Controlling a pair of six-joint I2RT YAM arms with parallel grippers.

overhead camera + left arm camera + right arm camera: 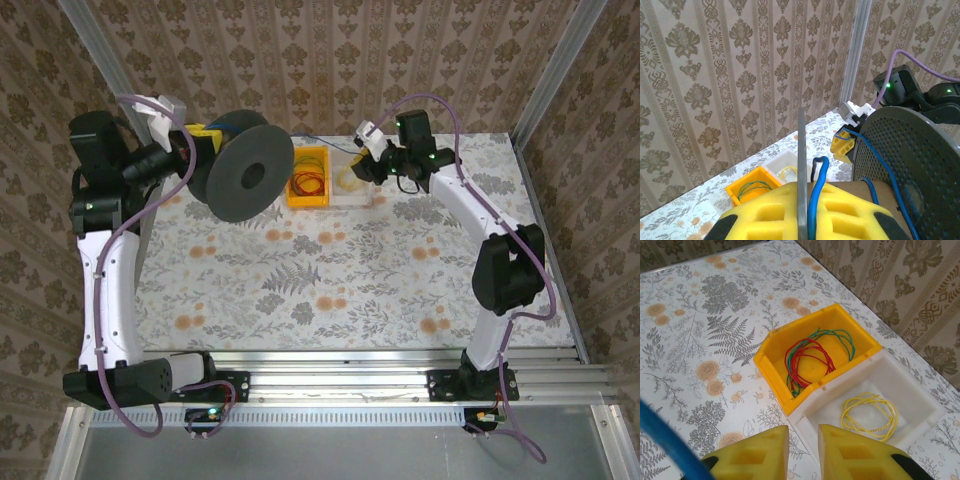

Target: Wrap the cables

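Observation:
The black spool [250,175] is held up in the air at the back left. My left gripper [203,143] is shut on the thin edge of its rear flange [801,165]. The blue cable [816,200] is pinched between the same yellow pads. It runs on along the perforated flange [910,160] toward my right gripper [842,145]. My right gripper [803,452] hovers near the white bin [910,385], its jaws slightly open with nothing between them. The blue cable [662,437] passes beside its left finger. Red and green cables [807,357] lie coiled in the yellow bin, a yellow cable [869,415] in the white one.
The two bins [308,178] sit side by side at the back centre of the floral tablecloth [330,280]. Patterned walls and metal frame posts [545,70] close in the back and sides. Purple cables run along both arms.

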